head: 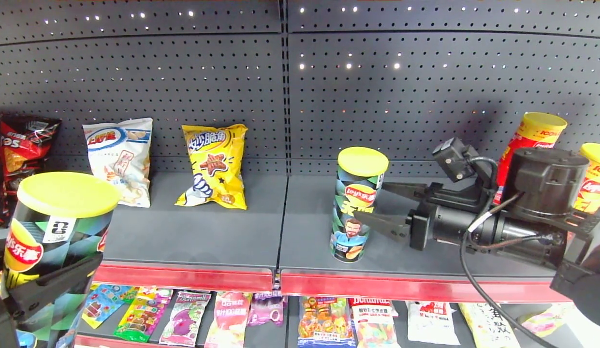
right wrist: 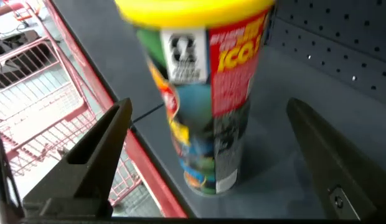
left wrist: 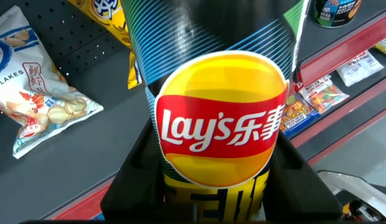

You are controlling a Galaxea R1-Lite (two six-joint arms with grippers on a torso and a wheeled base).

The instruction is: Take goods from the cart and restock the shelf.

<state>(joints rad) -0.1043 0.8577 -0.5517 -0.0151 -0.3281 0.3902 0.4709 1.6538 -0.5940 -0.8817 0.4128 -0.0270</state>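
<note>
A chips can (head: 58, 232) with a yellow lid (head: 67, 193) is held upright at the lower left, in front of the shelf (head: 193, 237). My left gripper (head: 43, 290) is shut on its middle, and the left wrist view shows the can (left wrist: 221, 124) between the black fingers (left wrist: 134, 180). A second, matching can (head: 358, 203) stands on the shelf right of the middle seam. My right gripper (head: 372, 200) is open at that can's right side, one finger in front of it and one behind. In the right wrist view the can (right wrist: 208, 106) stands apart from both fingers (right wrist: 99, 149).
A white snack bag (head: 118, 159) and a yellow one (head: 213, 164) lean on the back panel, with a red-black bag (head: 24, 150) far left. Two red cans (head: 534, 133) stand behind my right arm. Packets (head: 183, 319) fill the lower shelf. The cart (right wrist: 31, 93) is below.
</note>
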